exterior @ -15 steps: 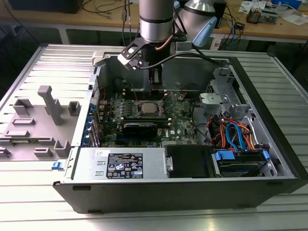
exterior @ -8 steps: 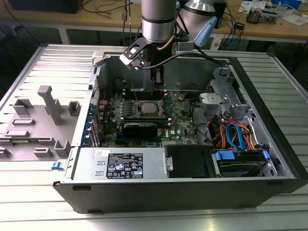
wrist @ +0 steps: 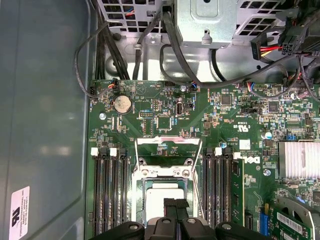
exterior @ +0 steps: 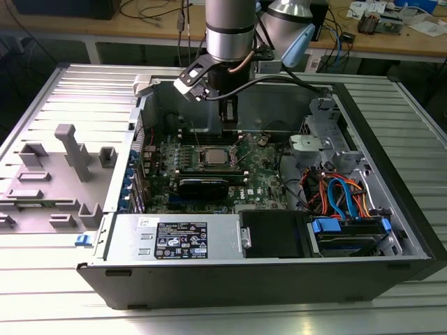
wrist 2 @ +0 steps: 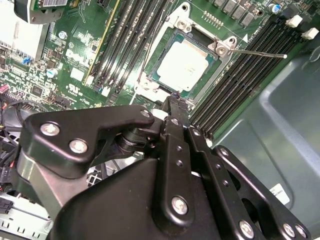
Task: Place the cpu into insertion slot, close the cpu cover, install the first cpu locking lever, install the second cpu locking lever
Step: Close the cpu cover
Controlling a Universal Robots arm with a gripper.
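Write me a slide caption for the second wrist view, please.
Gripper poised by the insertion slot, with the cpu seated inside it.

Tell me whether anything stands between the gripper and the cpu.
Nothing visible does. The gripper hangs close by one edge of the cpu, which lies in the insertion slot with its silver top bare. No cable or part crosses between them in either wrist view; the memory slots stand off to the sides.
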